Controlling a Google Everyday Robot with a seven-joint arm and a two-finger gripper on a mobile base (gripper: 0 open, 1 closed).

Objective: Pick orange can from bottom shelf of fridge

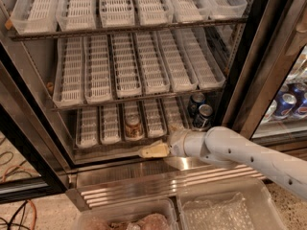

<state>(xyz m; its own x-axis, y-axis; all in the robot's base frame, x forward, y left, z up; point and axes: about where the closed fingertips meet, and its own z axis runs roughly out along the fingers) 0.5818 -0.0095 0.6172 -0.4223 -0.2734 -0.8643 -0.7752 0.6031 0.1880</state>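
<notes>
Inside the open fridge (120,186), the bottom shelf (88,127) shows five short white lanes behind a steel sill. The two lanes at its left edge hold nothing. The orange can (133,126) stands upright in the middle lane, its long axis vertical and its silver top facing the camera, close to the shelf's front edge.

Just right of the can's lane and nearer the camera, the gripper (146,152) hangs over the sill at the shelf's front edge. It points left along that edge rather than into a lane. Whether it is open or closed cannot be told; it is apart from the can and carries nothing that can be seen.

The can therefore lies behind the gripper and slightly to its left. By this reading, the reach must turn toward the front end of the middle lane.

Two dark blue cans (203,116) stand at the shelf's right end, clear of that path.
</notes>
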